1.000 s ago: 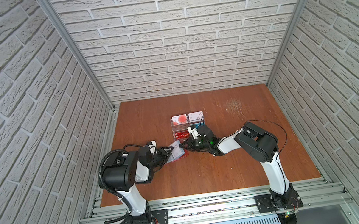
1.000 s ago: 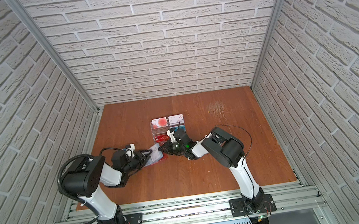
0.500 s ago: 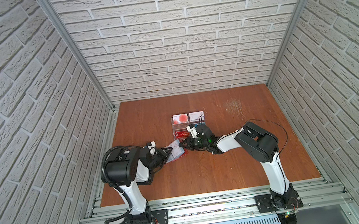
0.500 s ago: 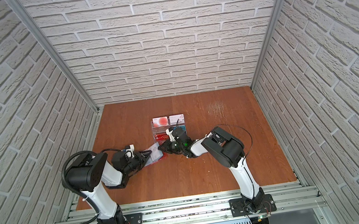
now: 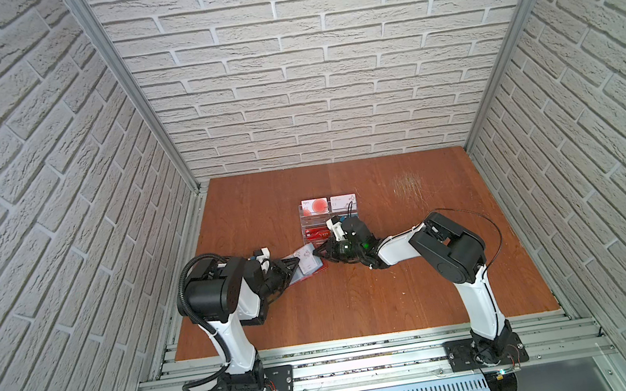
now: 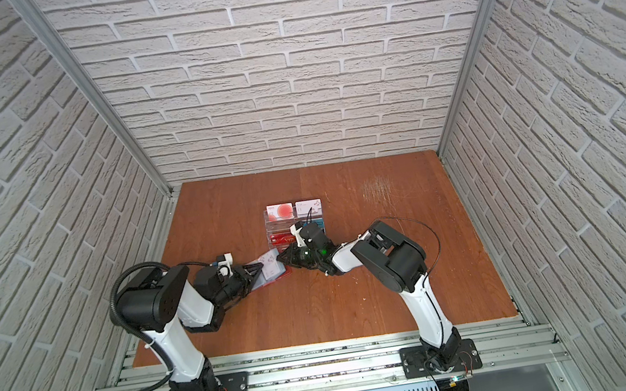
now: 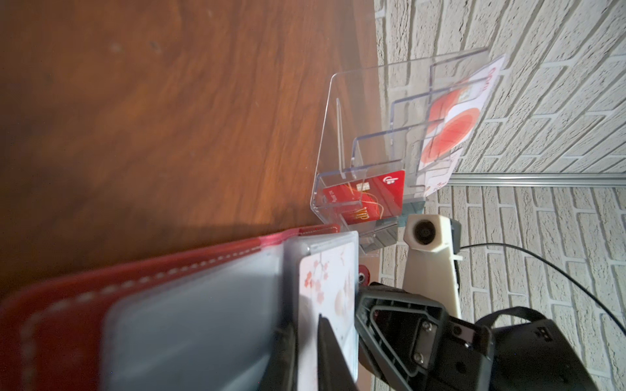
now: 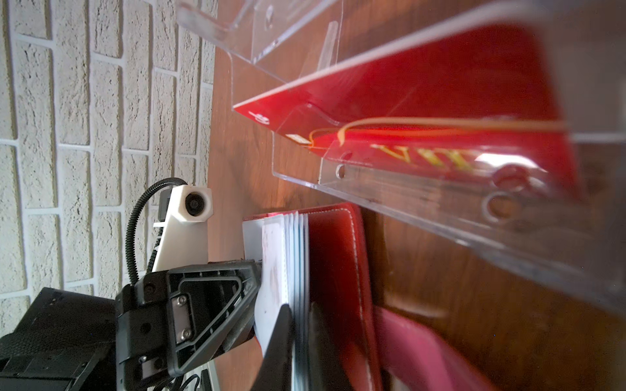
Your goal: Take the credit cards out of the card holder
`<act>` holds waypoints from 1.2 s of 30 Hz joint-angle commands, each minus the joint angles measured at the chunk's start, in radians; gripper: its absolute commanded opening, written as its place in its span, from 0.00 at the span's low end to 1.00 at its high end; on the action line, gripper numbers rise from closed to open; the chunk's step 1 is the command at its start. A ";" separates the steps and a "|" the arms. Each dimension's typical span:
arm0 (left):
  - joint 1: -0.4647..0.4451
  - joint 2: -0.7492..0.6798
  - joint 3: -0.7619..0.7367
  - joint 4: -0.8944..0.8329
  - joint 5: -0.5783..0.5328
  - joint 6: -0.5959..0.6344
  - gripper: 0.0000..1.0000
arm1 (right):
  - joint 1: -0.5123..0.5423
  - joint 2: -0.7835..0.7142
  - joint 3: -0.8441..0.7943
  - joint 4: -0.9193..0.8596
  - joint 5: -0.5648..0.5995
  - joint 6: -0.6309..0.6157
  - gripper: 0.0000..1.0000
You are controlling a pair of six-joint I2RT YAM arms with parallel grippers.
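A: Quick, where's the card holder (image 5: 318,272)?

B: On the table (image 5: 361,303), approx midway btwn front & back edges, somewhat nearer the left edge than the right. It lies open w/ the red cover (image 7: 67,304) underneath and the clear sleeves fanned up. It sits just in front of the clear rack (image 5: 309,222), by the rack's left front corner.

A: Left gripper (image 5: 296,263)?

B: It reaches in from the left-edge side. Jaws narrow, pinched on the white card (image 5: 308,262) w/ pink blossom marks. In the left wrist view that card (image 7: 325,281) runs btwn the two fingertips (image 7: 286,365).

A: Is the card out of its sleeve?

B: Can't tell how far. Part of it stands past the sleeve edge, toward the back edge.

A: Right gripper (image 5: 318,254)?

B: It reaches across from the right. Jaws nearly together, clamped on the holder's sleeves. The right wrist view shows sleeve edges btwn its fingers (image 8: 277,359). The two grippers' tips are abt a card's width apart, on opp. sides of the white card.

A: And the rack?

B: Upright, abt ctr btwn the left & right edges, a bit toward the back edge. The red VIP card (image 5: 317,237) is in the front tier, left side. The red-circle card (image 5: 316,206) is in the back tier on the left, w/ a pale card (image 5: 343,200) right beside it.
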 commanded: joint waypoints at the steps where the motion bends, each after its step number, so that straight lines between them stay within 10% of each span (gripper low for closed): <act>1: -0.027 -0.041 -0.013 0.135 0.058 0.031 0.13 | 0.028 0.067 -0.018 -0.196 0.025 -0.043 0.06; 36: -0.013 -0.161 -0.032 0.078 -0.041 0.029 0.06 | 0.027 0.107 0.001 -0.229 0.017 -0.059 0.06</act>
